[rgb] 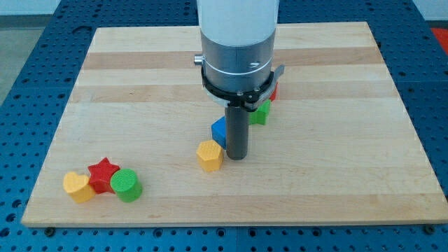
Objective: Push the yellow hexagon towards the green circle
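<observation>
Camera view: my tip [236, 157] stands just right of the small yellow plastic hexagon block [209, 155], near the middle of the pale wooden worktop [336, 161].

Camera view: there is no claw here, only a dark rod, so nothing can open, close or pinch. The yellow hexagon looks light, hard and smooth, so I think it will slide easily and may spin if poked off-centre. It cannot be held; I would push flat on its side at 3 o'clock. The round green plastic circle block [127, 185] sits far off at about 8 o'clock from it, touching a red star block [103, 173] with a yellow heart block [78, 187] beside that. The wood between is bare. The bottom edge is close to the green circle, so push gently. A blue block [219, 130], a green block [261, 113] and a red block [274, 91] hide behind the rod.
</observation>
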